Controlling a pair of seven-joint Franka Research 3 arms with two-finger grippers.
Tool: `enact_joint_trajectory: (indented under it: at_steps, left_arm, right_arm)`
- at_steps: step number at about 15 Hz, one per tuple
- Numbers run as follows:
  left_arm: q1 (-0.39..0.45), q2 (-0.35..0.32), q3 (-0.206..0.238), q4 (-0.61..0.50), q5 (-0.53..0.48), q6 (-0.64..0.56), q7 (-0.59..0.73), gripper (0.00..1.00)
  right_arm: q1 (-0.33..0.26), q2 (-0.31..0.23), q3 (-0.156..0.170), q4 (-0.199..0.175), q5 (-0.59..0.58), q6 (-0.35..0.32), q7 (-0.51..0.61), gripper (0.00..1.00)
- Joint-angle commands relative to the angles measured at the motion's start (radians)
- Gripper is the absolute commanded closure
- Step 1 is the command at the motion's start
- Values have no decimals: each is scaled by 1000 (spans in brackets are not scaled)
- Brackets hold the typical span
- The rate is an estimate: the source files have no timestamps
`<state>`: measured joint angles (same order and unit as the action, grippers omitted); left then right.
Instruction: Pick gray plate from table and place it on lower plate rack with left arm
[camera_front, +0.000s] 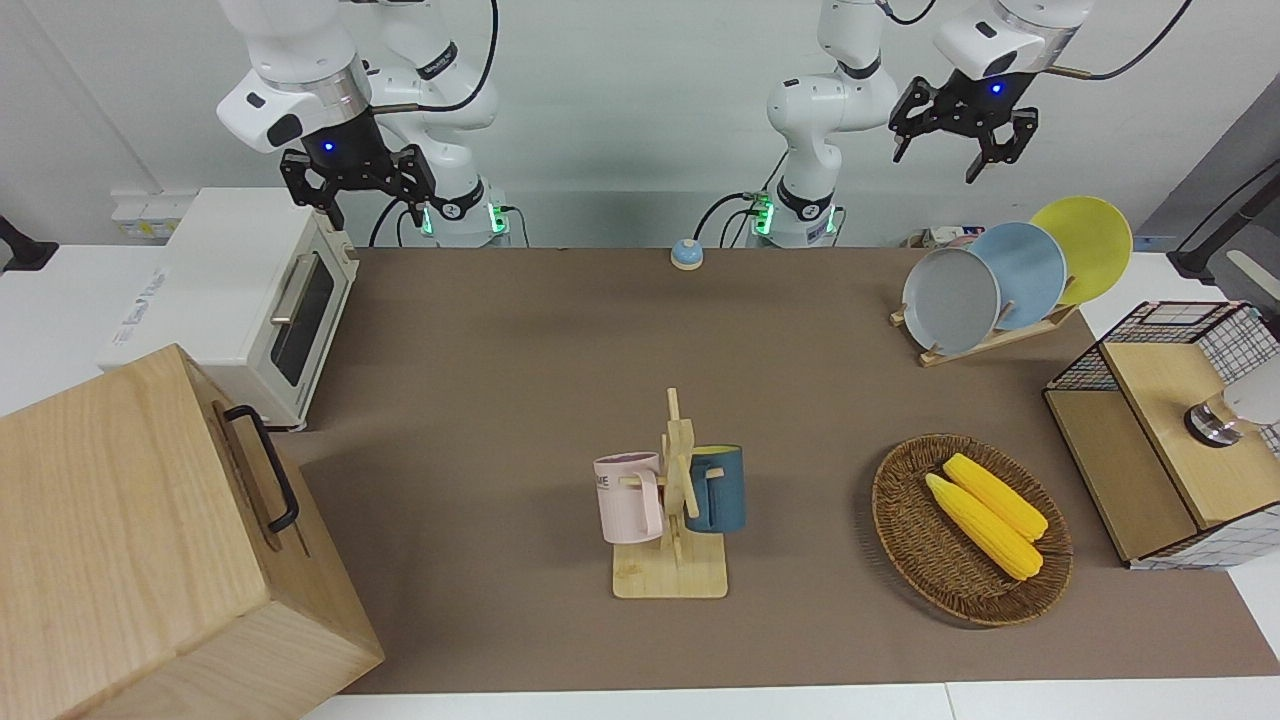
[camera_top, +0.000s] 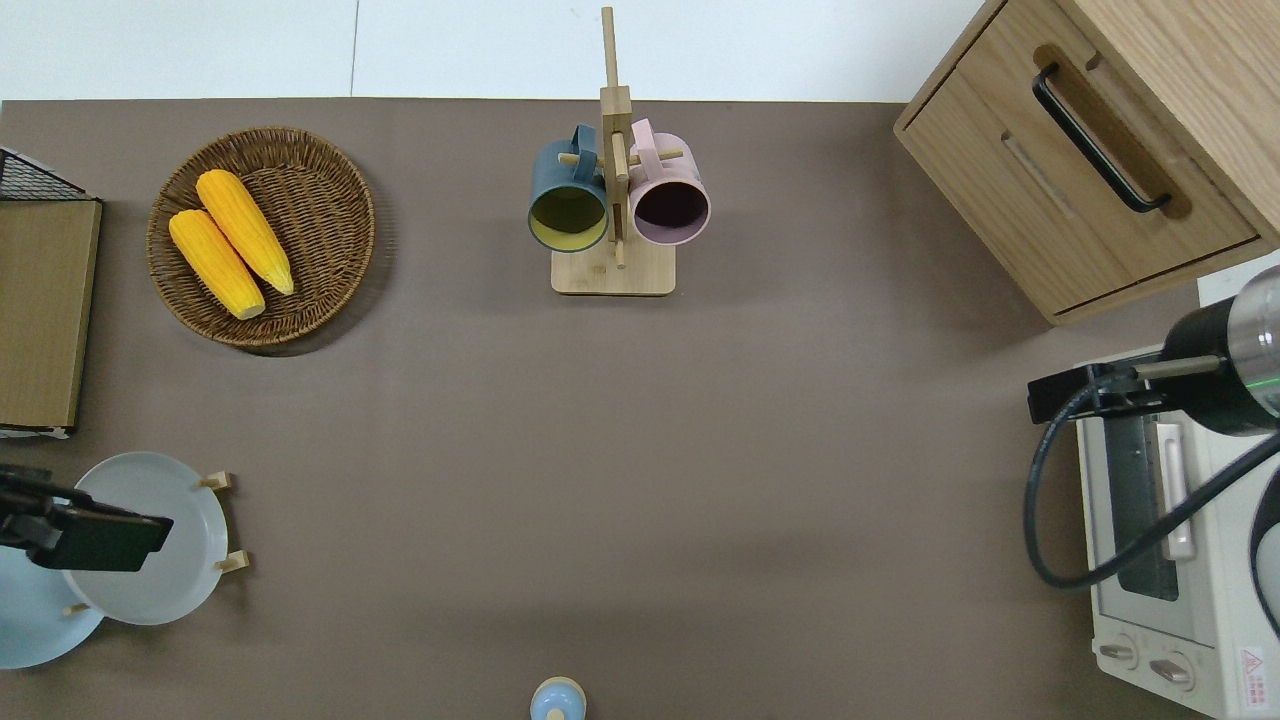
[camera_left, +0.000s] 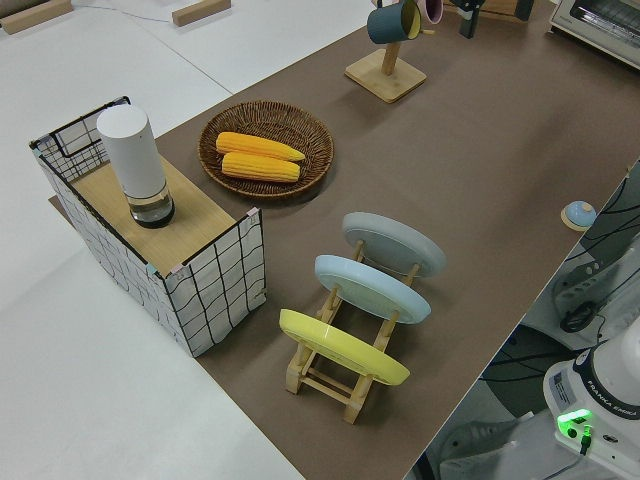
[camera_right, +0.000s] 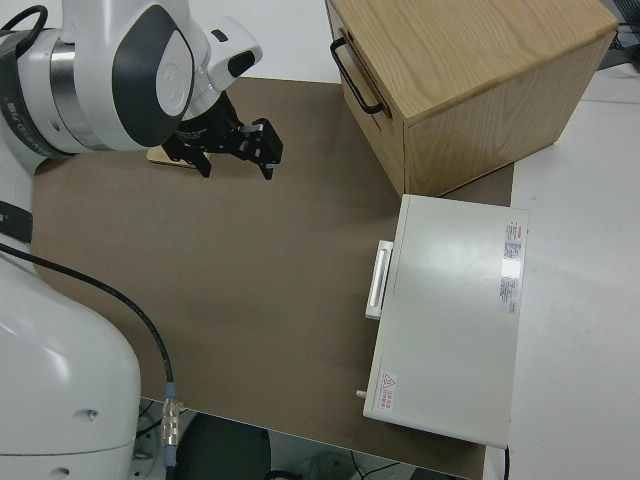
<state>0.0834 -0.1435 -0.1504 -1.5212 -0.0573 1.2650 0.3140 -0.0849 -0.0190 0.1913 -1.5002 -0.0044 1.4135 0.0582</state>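
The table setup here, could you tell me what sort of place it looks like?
Probably a lab's mock kitchen: a toaster oven, plates in a wooden rack and a mug stand on the table.

"FRANKA" on arm base (camera_left: 610, 392)

L arm raised high at its own end of the table, wrist bent so the left gripper (camera_front: 958, 140) points down, blue light lit on the wrist. Fingers spread apart, nothing between them. In overhead view only its dark body shows at the frame edge (camera_top: 85, 540). R arm parked; right gripper (camera_front: 362, 192) hangs fingers-down, fingers apart, empty, blue light on. Same gripper in the right side view (camera_right: 232, 150), black fingers splayed below the white wrist.
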Motion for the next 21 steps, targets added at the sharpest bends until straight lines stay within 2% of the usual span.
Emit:
enact_joint_trajectory:
  at_steps: [1,3,7,11,21]
  left_arm:
    - [-11,9,-20,26,59,20,-21,5]
    - [-10,18,-50,24,95,46,-35,5]
    - [-11,22,-54,-25,97,151,-71,5]
    - [-13,13,-55,-131,89,275,-61,5]
    - [-11,9,-60,-116,83,238,-62,2]
  right_arm:
    - [-7,-2,5,6,7,-14,-1,11]
    - [-7,-2,7,6,7,-14,0,13]
    - [-7,-2,5,6,7,-14,-1,13]
    - [-7,-2,5,6,7,-14,-1,11]
    - [-7,-2,5,6,7,-14,-1,13]
